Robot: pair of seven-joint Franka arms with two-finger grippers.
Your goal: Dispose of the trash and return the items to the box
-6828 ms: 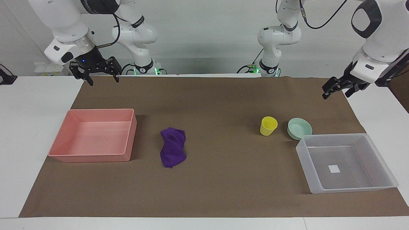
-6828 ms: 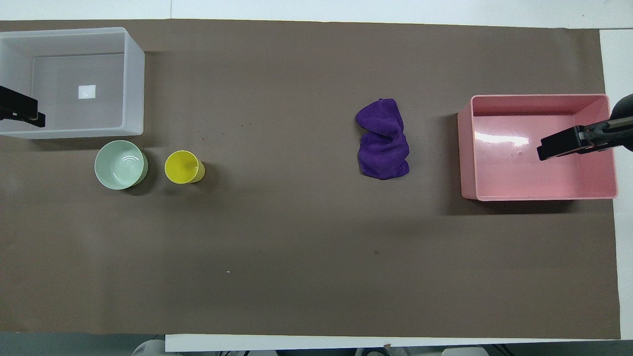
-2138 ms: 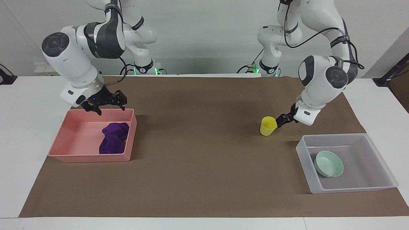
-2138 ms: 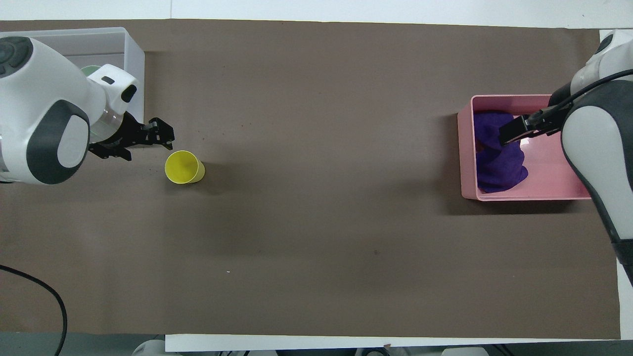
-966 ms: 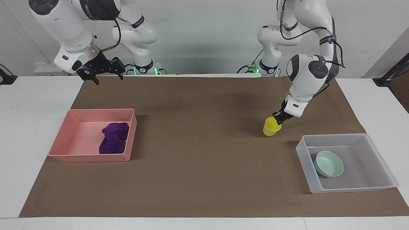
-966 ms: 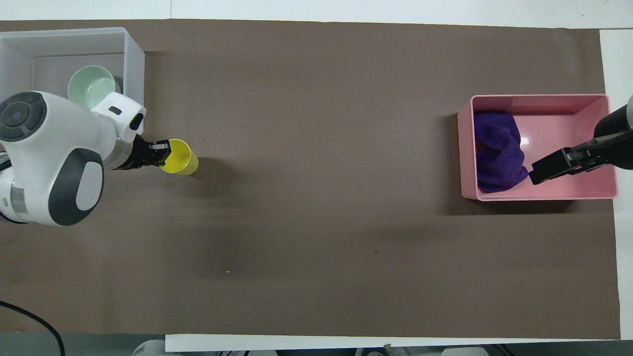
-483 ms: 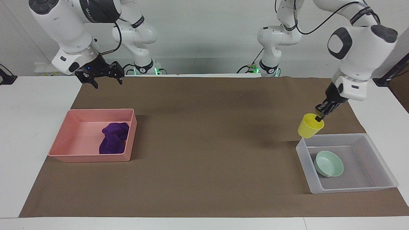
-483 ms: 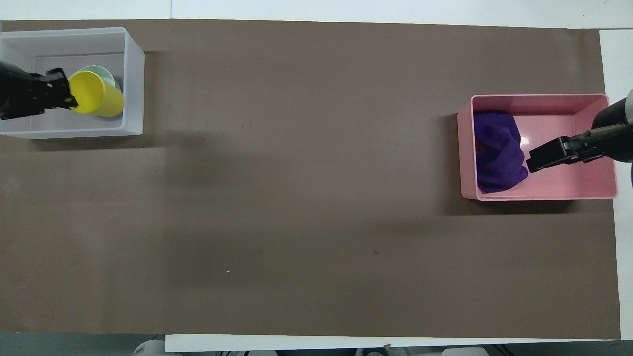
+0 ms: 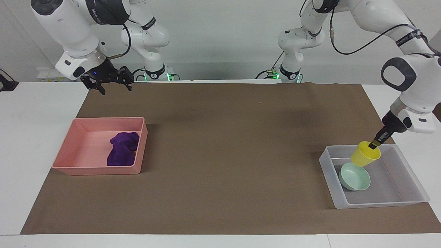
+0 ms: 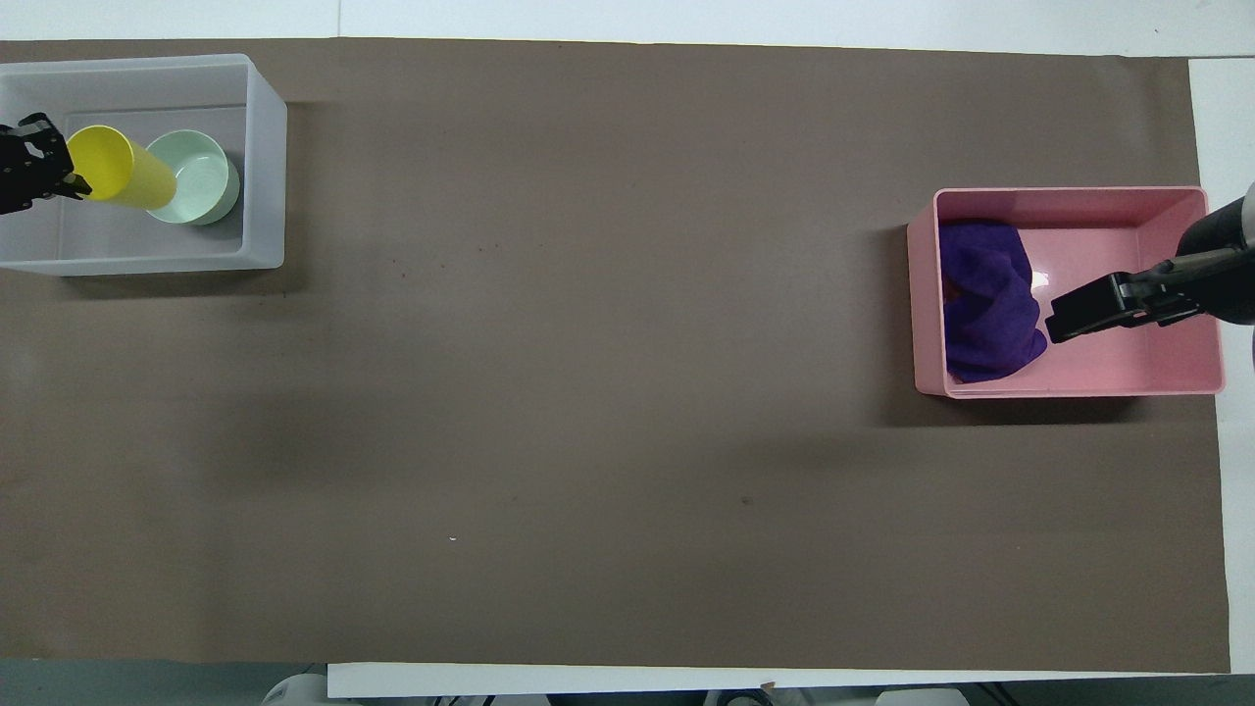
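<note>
- The yellow cup (image 9: 365, 155) is pinched at its rim by the left gripper (image 9: 373, 144). One finger is seen inside the mouth and the other outside the wall.
- The cup is held tilted over the clear box (image 9: 379, 203), which lies at about ten o'clock on the table in the overhead view. The cup's mouth is turned toward nine o'clock there and its base toward three o'clock.
- The mint-green bowl (image 9: 355, 177) is already resting upright inside the box. The cup's base hangs just over the bowl's rim, and whether the two touch cannot be told.
- The purple rag (image 9: 121, 153) is lying bunched in the pink bin (image 9: 100, 170), at about three o'clock on the table in the overhead view.
- The right gripper (image 9: 106, 81) is held raised with its fingers spread and empty. It is seen over the pink bin from above, and this arm waits.
- The cup is judged light, stiff and smooth-walled, so the thin rim pinch may let it swing or slip.
- The rim is judged a practical hold, though the body looks narrow enough for the open fingers.
- If released at this tilt, the cup is likely to topple or roll against the bowl. Lowering it onto the bare floor of the box beside the bowl is judged safer.
- With the cup set down, the task would be judged complete.
</note>
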